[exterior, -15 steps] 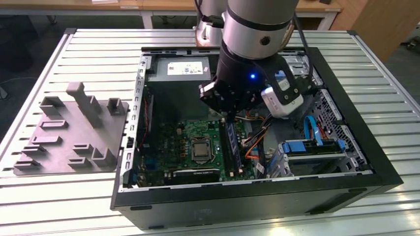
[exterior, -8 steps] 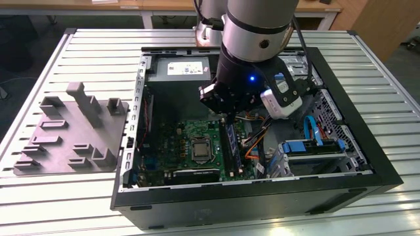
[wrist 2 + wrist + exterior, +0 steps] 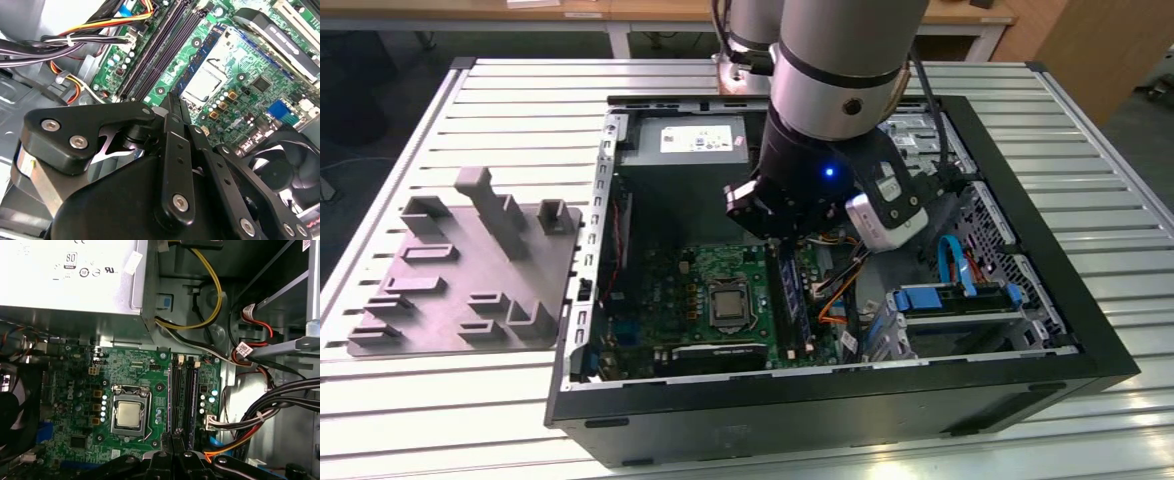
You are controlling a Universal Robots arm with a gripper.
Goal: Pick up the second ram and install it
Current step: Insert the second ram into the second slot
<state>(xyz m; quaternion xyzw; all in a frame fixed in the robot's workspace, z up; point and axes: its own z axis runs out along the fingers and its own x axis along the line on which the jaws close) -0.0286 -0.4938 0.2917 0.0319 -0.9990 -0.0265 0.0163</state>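
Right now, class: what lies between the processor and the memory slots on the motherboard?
In the first wrist view, a strip of green board carrying small capacitors lies between the processor and the memory slots.

The gripper (image 3: pixel 781 235) is hovering inside the computer case (image 3: pixel 854 400), just above the ram slots (image 3: pixel 184 395), with the processor (image 3: pixel 129 415) lying beside them and the power supply (image 3: pixel 65 275) sitting farther off.
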